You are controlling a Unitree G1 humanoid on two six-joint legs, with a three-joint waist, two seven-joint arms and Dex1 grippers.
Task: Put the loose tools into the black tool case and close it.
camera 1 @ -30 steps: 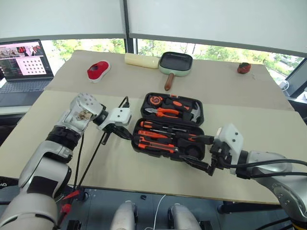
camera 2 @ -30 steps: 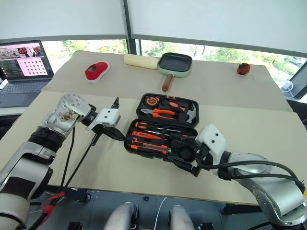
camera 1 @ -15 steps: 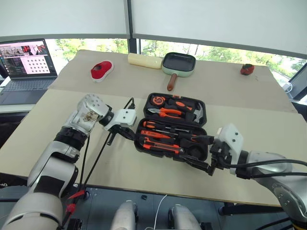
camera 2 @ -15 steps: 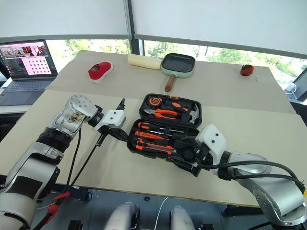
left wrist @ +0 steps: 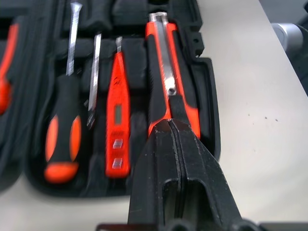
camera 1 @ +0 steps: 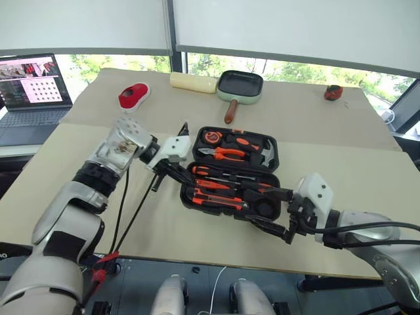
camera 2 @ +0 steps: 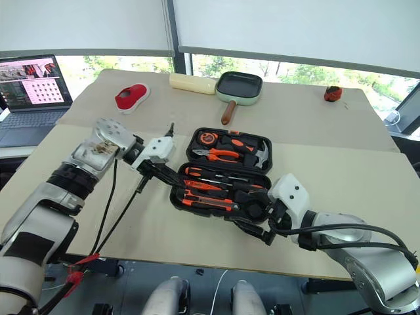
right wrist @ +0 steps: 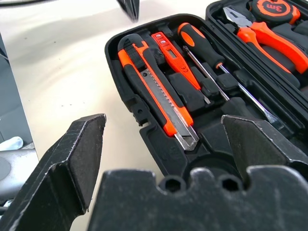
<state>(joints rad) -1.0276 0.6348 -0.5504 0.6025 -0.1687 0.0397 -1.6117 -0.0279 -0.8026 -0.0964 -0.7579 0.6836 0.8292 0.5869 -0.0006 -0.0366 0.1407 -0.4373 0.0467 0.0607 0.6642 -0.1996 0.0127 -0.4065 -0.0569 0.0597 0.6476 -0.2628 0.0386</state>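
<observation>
The black tool case [camera 1: 231, 172] lies open in the middle of the table [camera 1: 164, 223], its far half holding pliers [camera 1: 226, 153], a hammer [camera 1: 266, 155] and a tape measure [camera 1: 211, 137]. In the near half one utility knife [right wrist: 159, 98], one orange tester pen [left wrist: 118, 122] and two screwdrivers [left wrist: 65, 120] sit in their moulded slots; the second screwdriver's handle cannot be made out in the wrist view. A dark round recess at the near right corner may hold the tape roll, but that cannot be told.

The left gripper [camera 1: 176, 172] has its fingers pressed together with nothing between them, and its tips hang just over the left end of the near half, beside the knife's handle. The right gripper [camera 1: 279, 211] stands spread wide and empty at the case's near right corner.

No loose tools show on the table, so the step in hand looks to be closing the lid. To do it well, the robot should first check that the knife and pen sit flat, then bring the far half over evenly from both ends so the shell does not twist, and press near the latch until it catches.

Elsewhere on the table there is one square pan [camera 1: 239, 86], one red-and-white object [camera 1: 134, 96] and one small red item [camera 1: 333, 92] at the far right.
</observation>
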